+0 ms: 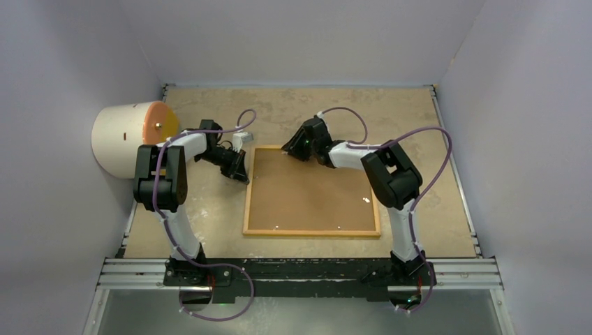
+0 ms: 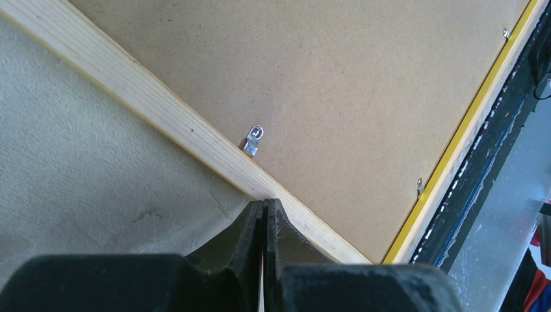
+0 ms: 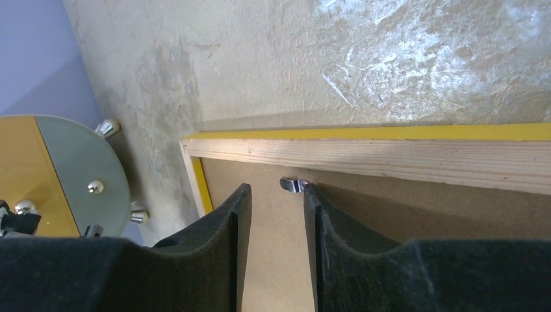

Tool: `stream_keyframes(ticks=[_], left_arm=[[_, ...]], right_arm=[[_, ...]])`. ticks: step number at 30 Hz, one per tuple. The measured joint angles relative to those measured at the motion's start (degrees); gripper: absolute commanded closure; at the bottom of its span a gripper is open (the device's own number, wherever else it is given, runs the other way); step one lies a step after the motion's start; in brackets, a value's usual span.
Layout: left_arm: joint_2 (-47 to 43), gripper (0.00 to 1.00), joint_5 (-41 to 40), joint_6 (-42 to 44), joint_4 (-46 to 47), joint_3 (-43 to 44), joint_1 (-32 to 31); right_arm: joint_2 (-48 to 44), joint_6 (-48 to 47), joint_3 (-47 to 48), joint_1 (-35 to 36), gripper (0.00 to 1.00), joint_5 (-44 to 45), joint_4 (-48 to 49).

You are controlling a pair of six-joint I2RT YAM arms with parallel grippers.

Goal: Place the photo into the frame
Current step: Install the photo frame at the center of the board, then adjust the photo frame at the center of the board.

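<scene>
frame (image 1: 312,230) count: one, back up; clips (image 2: 253,140): at least five.

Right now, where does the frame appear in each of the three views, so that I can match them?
Top external: the frame lies back up in the picture's middle.
Left wrist: its wooden rail runs diagonally from upper left to bottom centre.
Right wrist: its rail crosses the picture's middle, with the left corner visible.
Shared landmark: the brown backing board inside it.
</scene>
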Motion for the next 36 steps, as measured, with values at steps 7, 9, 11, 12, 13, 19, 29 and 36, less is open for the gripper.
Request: stream_keyframes(ticks=[7,9,11,12,13,19,29,36], left_arm=[[-0.22,0.93,-0.11,1.01,-0.28,0.00,-0.02],[-0.59,0.87,-0.59,2.14,-0.61,0.00,-0.04],[-1.31,0.82,-2.67,3.91,-1.36,0.00,-0.07],[-1.60,0.80,-4.17,4.98,-1.53,0.00,0.04],[-1.84,0.79,-5.57,5.86,-1.79,0.00,0.15],[-4.39,0.76,-9.88,10.16,-2.62,-2.67,0.11],[-10.16,0.76,-14.34,11.87,-0.02,-9.88,-7.13],[-11.91,0.76,-17.09,12.00,0.83,-11.17,-11.54]], right_arm=[[-0.07,-0.46,0.46,-0.42,0.43,-1.31,-0.55],[-1.33,-1.51,0.13,-0.87,0.35,-1.49,-1.77],[-5.20,-2.91,-2.80,-2.08,0.27,-1.64,-3.39],[-8.37,-3.63,-5.33,-3.26,0.23,-1.66,-4.26],[-11.15,-4.13,-7.32,-4.52,0.20,-1.64,-5.25],[-33.73,-9.03,-19.41,-19.17,0.12,2.69,-10.71],[-37.99,-14.93,-33.09,-32.96,0.14,5.55,-15.47],[-27.76,-16.11,-28.55,-30.67,0.17,0.72,-10.54]])
